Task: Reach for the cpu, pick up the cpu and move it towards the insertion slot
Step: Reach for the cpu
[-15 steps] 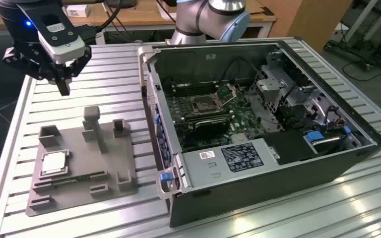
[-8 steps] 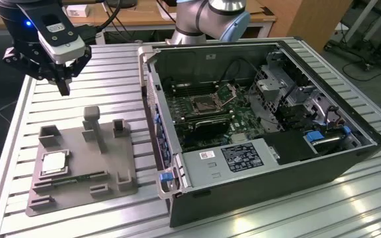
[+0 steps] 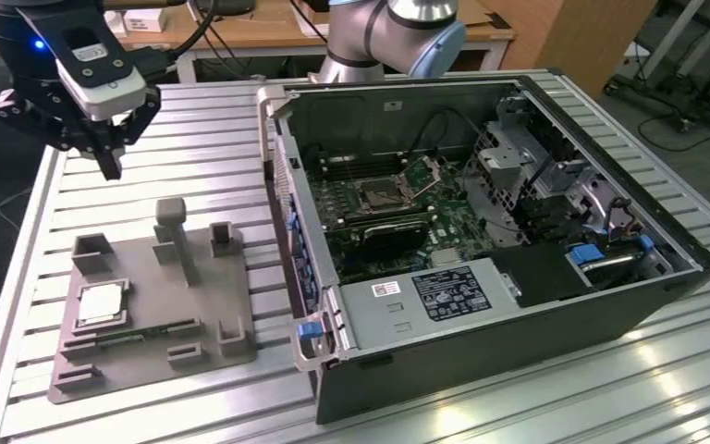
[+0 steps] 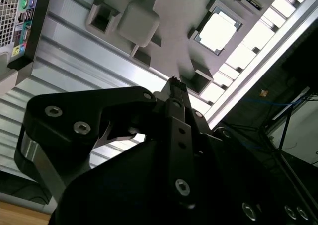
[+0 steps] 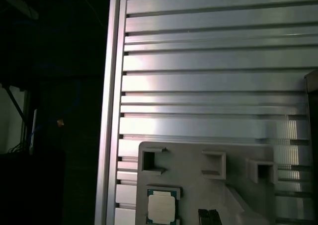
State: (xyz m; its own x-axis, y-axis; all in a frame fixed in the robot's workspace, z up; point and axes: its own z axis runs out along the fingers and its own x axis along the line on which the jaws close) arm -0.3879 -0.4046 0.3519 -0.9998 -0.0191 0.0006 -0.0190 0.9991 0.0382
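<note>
The cpu (image 3: 100, 303) lies flat, silver top up, in a recess of the grey holder tray (image 3: 201, 287) at the exterior view's left. My gripper (image 3: 111, 168) hangs well above the table behind the tray, fingers pointing down, shut and holding nothing. In the second wrist view the cpu (image 4: 217, 32) lies beyond the gripper (image 4: 173, 82); in the first wrist view the cpu (image 5: 162, 206) sits in the tray (image 5: 208, 190). The insertion slot (image 3: 379, 194) sits in the green motherboard inside the open computer case, its silver retention plate (image 3: 427, 173) raised.
The open computer case (image 3: 479, 305) takes up the exterior view's right half of the slatted aluminium table (image 3: 207, 129). Upright posts (image 3: 171, 222) rise from the tray, and a thin green circuit strip (image 3: 133, 335) lies near its front. The table edge (image 5: 112, 111) runs close to the tray.
</note>
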